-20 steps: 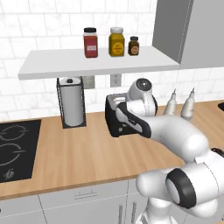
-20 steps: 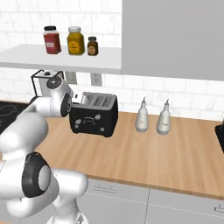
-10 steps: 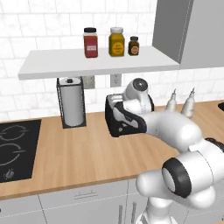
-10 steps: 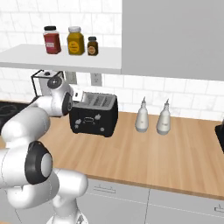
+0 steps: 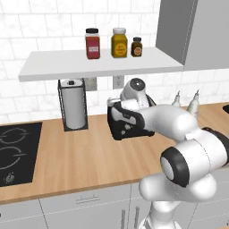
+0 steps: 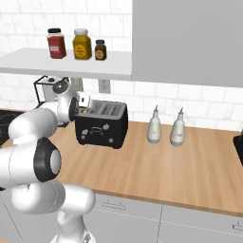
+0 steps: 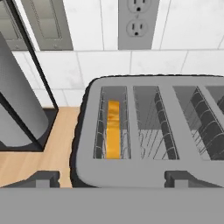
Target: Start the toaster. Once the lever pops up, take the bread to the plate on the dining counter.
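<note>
Kitchen, tiled wall [image 5: 40, 27], wood worktop [image 6: 180, 166], hob [image 5: 15, 152], toaster [image 6: 101, 124]

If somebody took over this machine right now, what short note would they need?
Tool: open, holding nothing, hanging just above the toaster on the wall worktop.
Bread: sunk upright in one toaster slot, its orange crust edge showing in the hand view.
Done: cannot tell whether the lever has been pressed.
Left: confirm toasting has started, wait for the lever to pop up, lift the bread out, and carry it to the plate on the dining counter.
</note>
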Tool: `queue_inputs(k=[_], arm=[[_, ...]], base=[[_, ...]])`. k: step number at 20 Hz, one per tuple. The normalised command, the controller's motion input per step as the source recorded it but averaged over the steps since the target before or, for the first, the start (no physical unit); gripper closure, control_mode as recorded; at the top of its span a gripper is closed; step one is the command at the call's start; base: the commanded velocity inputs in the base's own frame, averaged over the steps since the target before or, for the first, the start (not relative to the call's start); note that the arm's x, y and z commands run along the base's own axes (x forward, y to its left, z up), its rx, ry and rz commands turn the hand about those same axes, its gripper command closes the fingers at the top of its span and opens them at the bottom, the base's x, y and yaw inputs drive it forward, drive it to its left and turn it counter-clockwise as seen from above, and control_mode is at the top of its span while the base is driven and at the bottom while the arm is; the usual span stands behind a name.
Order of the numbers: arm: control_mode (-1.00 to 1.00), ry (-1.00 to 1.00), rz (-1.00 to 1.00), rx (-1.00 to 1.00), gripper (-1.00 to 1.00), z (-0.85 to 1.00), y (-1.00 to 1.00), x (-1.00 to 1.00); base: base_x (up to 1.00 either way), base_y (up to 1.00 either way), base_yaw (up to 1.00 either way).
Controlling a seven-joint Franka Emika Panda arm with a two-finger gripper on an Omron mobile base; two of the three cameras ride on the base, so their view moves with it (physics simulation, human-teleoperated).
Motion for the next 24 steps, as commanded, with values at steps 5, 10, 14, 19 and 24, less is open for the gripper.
queue_inputs(k=[5, 10, 14, 19, 24], arm=[[-1.00, 0.00, 0.02, 0.00, -1.00, -0.20, 0.08, 0.10], [-1.00, 0.00, 0.01, 0.00, -1.00, -0.02, 0.00, 0.18], [-1.00, 0.00, 0.02, 0.00, -1.00, 0.00, 0.00, 0.28], [-1.00, 0.00, 0.01, 0.00, -1.00, -0.01, 0.00, 0.25], [-1.00, 0.00, 0.00, 0.00, -1.00, -0.03, 0.00, 0.01]], base=[[0.00, 0.00, 0.00], [0.00, 0.00, 0.00], [0.00, 0.00, 0.00], [0.00, 0.00, 0.00], [0.00, 0.00, 0.00]])
